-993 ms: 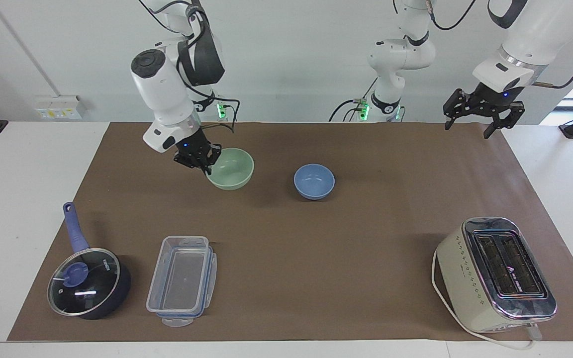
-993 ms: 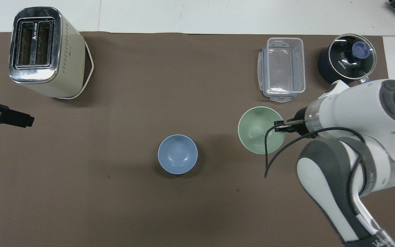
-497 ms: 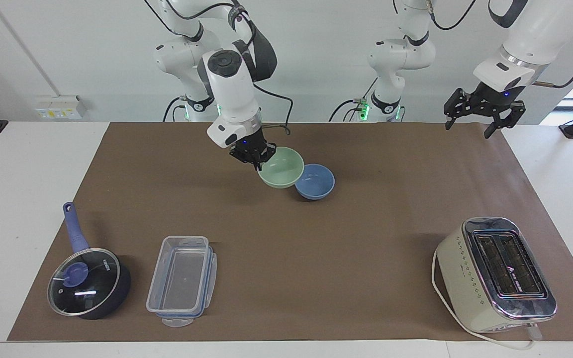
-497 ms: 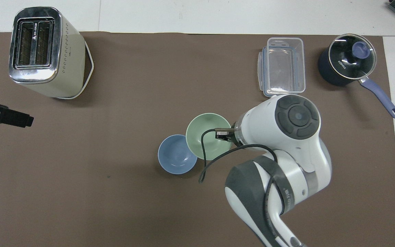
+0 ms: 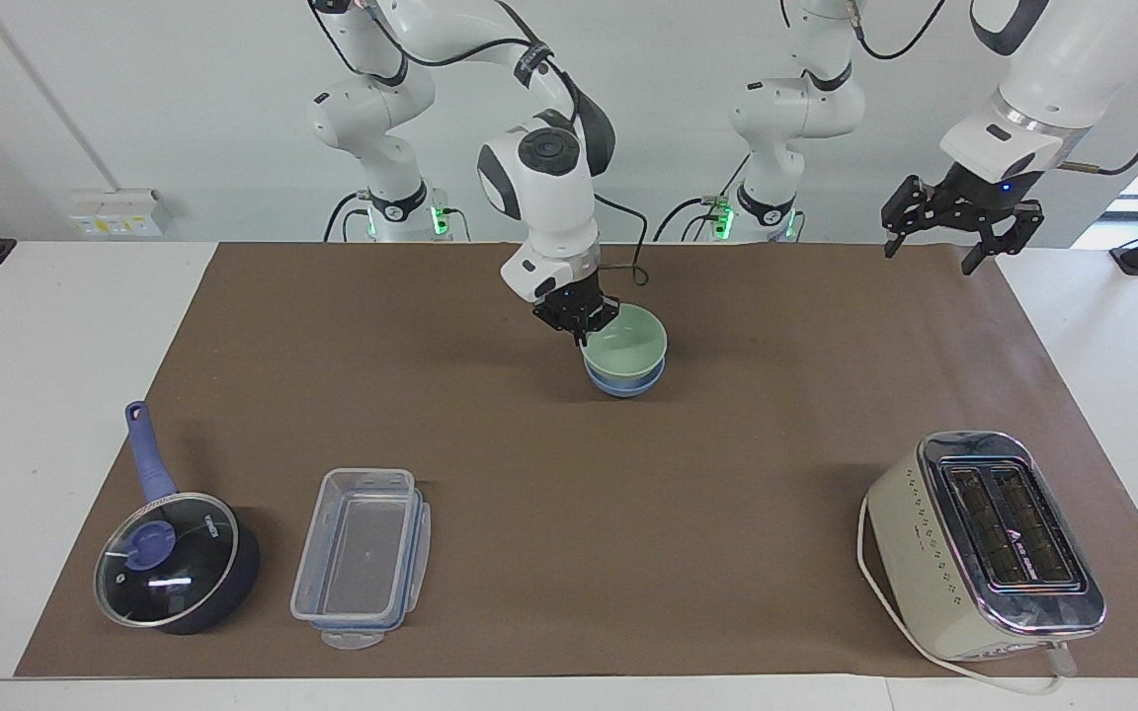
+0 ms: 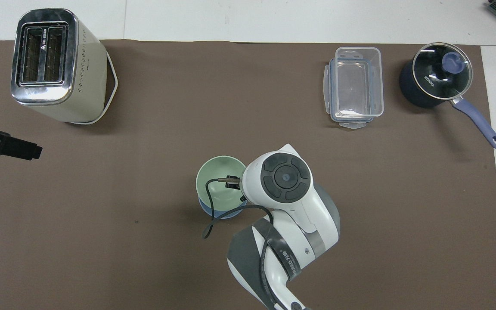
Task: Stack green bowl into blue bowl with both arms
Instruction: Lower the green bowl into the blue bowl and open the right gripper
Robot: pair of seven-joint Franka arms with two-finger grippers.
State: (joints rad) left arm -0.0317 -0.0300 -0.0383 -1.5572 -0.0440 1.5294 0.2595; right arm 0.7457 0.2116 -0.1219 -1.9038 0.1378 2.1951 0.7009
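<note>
Green bowl (image 5: 628, 341) held over blue bowl (image 5: 625, 383); saucepan (image 6: 435, 77) lid reads "KONKA".

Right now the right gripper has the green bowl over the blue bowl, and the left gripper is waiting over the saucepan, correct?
Not quite. The right gripper does hold the green bowl by its rim over the blue bowl, but the left gripper waits open over the edge of the brown mat at the toaster's end of the table. The saucepan sits at the right arm's end. The facing view shows this.
</note>
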